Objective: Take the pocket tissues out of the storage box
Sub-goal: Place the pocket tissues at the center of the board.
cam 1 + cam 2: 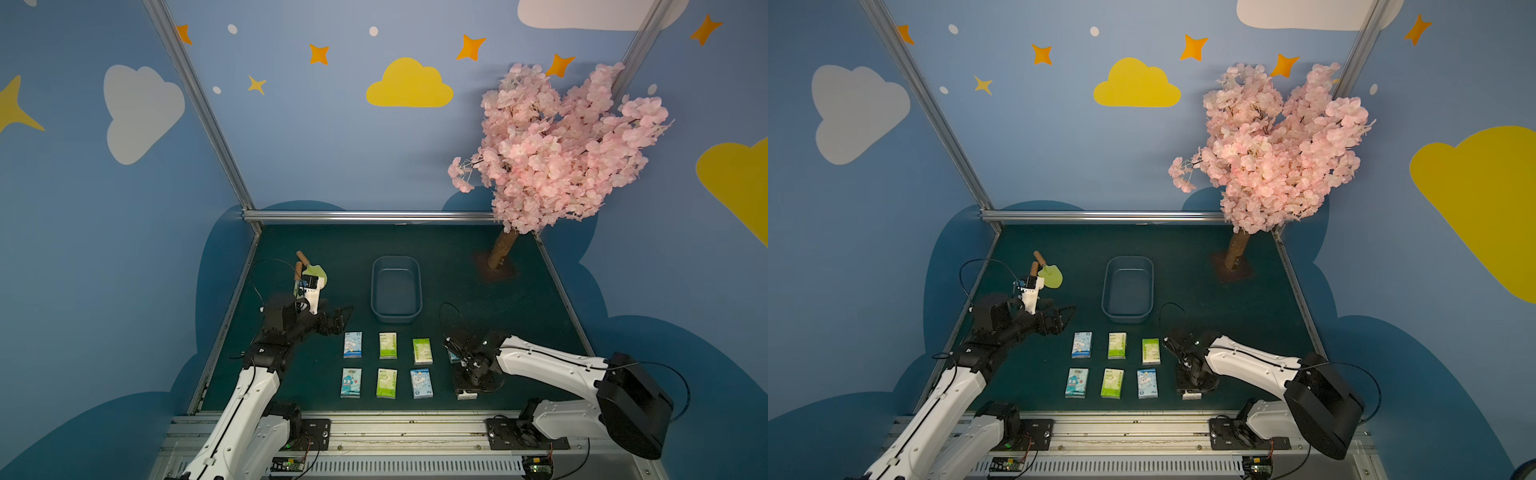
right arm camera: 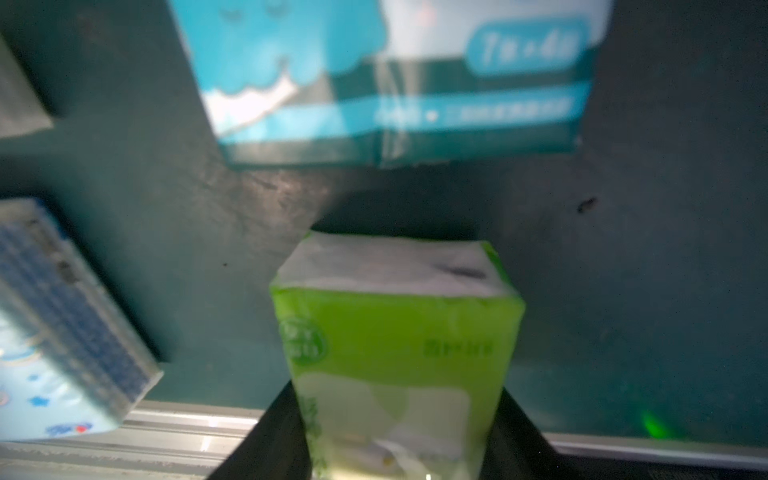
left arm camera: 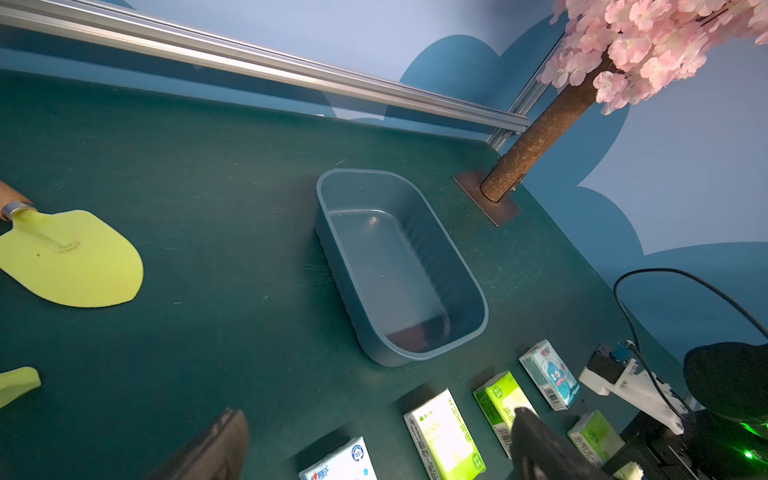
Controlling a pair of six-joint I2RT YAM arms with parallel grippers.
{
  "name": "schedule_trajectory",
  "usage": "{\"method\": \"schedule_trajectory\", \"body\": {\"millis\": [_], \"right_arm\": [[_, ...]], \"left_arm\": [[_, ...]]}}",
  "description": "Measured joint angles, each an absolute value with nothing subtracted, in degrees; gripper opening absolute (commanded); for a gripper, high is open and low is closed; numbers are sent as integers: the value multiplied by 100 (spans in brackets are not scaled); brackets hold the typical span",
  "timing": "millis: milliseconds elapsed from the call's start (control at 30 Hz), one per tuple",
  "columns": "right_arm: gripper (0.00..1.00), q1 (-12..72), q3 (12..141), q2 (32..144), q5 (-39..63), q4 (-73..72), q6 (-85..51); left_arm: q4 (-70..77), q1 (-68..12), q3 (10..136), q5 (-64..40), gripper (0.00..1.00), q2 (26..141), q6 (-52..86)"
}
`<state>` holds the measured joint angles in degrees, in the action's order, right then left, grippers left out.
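While the storage box point(image 1: 397, 316) sits empty, well beyond the right gripper point(image 2: 395, 392), a green pack point(image 2: 395, 332) of pocket tissues stands between its jaws, low over the table point(image 2: 623, 291); clamped or loosed, cannot tell. Idle left gripper point(image 3: 376, 419) gapes. Step: final set-down, likely. Next: open, rise straight, sparing the blue pack point(image 2: 395, 83) just ahead.

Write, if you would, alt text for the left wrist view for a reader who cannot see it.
An empty grey-blue storage box sits on the dark green table. Green and blue pocket tissues lie on the table beside it, past the open left claw. A lime trowel and a blossom tree's trunk flank the box.
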<state>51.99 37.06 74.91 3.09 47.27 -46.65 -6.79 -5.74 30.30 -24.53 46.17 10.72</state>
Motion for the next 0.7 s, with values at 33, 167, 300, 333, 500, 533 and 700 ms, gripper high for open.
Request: {"method": "schedule_trajectory", "body": {"millis": [33,167,300,333,500,533,700], "right_arm": [[66,5201,3699,7489,305,4729,-4687],[78,5201,3684,7293,255,4805,-4803],[89,5201,3693,6845,156,5017,-4910],[92,5201,3704,6716,123,5100,-4928],[98,5183,4062,6132,-189,5697,-5011],[98,5175,4178,6018,-281,5819,-5013],[98,5105,4788,5301,-998,6252,-5048]], "left_arm": [[-679,-574,3030,-2456,100,4617,1072],[-679,-574,3030,-2456,100,4617,1072],[-679,-574,3030,-2456,100,4619,1072],[-679,-574,3030,-2456,100,4624,1072],[-679,-574,3030,-2456,100,4650,1072],[-679,-574,3030,-2456,100,4650,1072],[-679,-574,3030,-2456,100,4650,1072]]}}
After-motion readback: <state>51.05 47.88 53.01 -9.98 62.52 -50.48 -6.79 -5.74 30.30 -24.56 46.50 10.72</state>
